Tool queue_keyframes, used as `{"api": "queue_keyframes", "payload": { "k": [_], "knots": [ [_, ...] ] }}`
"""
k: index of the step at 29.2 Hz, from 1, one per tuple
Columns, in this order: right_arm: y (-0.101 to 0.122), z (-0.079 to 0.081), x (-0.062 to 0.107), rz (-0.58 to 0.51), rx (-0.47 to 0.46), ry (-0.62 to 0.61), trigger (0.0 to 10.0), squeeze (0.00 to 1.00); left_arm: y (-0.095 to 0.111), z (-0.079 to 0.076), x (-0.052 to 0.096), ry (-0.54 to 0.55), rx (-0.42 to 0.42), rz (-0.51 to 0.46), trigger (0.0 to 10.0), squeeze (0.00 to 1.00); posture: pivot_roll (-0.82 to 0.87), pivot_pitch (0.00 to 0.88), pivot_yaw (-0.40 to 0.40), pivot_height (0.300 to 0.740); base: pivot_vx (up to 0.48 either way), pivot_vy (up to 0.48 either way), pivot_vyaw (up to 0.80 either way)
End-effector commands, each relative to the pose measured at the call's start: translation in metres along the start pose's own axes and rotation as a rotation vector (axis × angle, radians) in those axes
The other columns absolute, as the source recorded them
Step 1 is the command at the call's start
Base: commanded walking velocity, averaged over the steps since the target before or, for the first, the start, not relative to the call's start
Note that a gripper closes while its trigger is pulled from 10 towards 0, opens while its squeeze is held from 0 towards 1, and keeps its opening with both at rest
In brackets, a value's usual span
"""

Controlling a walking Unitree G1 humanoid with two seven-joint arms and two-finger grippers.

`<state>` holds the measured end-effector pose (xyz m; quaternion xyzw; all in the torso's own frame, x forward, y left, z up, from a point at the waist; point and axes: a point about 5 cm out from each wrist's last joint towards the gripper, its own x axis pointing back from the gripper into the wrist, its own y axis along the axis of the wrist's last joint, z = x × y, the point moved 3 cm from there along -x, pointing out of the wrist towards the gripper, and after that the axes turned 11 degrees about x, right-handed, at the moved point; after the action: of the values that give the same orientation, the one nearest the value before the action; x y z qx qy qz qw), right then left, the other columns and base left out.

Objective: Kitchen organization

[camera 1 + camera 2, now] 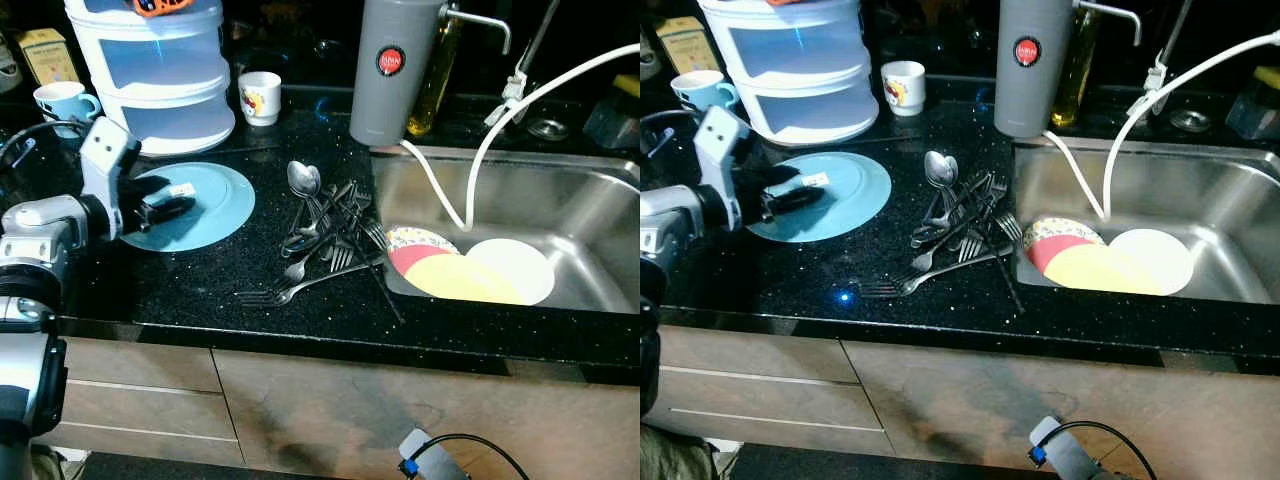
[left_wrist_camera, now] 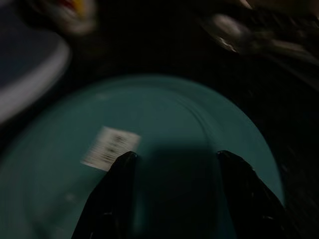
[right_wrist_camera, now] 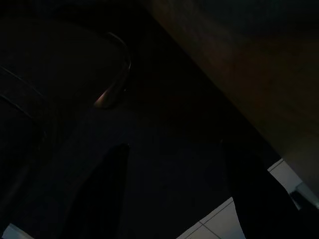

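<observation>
A teal plate with a white sticker lies on the black counter at the left. My left gripper hovers low over it, fingers open, with the plate showing between them. A tangled pile of forks and spoons lies mid-counter beside the sink. In the sink rest a yellow plate, a white plate and a red patterned plate. My right gripper hangs idle in the dark, fingers apart.
A stacked white container, a blue mug and a white cup stand at the back left. A grey cylinder and an oil bottle stand behind the sink, and a white hose runs into it.
</observation>
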<state>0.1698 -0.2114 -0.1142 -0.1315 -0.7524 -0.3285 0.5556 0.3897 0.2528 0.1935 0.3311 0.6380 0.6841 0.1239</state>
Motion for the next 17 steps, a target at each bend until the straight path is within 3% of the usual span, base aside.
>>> {"api": "queue_keyframes", "payload": {
  "k": [1,6,9,12,17],
  "knots": [
    [-0.003,0.0,0.001,0.002,-0.002,-0.003,10.0,0.0,-0.007,-0.005,-0.004,-0.032,0.021,0.041,10.0,0.0,-0.02,0.037,-0.014,0.74,0.0,0.0,0.0],
    [0.0,0.0,0.0,-0.002,-0.003,-0.011,10.0,0.0,-0.032,-0.013,0.004,-0.163,0.046,0.215,10.0,0.0,-0.02,0.032,-0.008,0.74,0.0,0.0,0.0],
    [0.0,-0.001,0.0,-0.002,-0.002,-0.012,10.0,0.0,-0.035,-0.014,0.005,-0.179,0.046,0.233,10.0,0.0,-0.02,0.03,-0.007,0.74,0.0,0.0,0.0],
    [0.002,-0.001,0.0,-0.005,-0.001,-0.016,10.0,0.0,-0.047,-0.02,0.014,-0.274,0.068,0.327,10.0,0.0,-0.01,0.025,-0.005,0.74,0.0,0.0,0.0],
    [0.003,-0.001,-0.001,-0.007,0.0,-0.018,10.0,0.0,-0.054,-0.025,0.023,-0.357,0.088,0.39,10.0,0.0,-0.01,0.023,-0.006,0.74,0.0,0.0,0.0]
  ]
}}
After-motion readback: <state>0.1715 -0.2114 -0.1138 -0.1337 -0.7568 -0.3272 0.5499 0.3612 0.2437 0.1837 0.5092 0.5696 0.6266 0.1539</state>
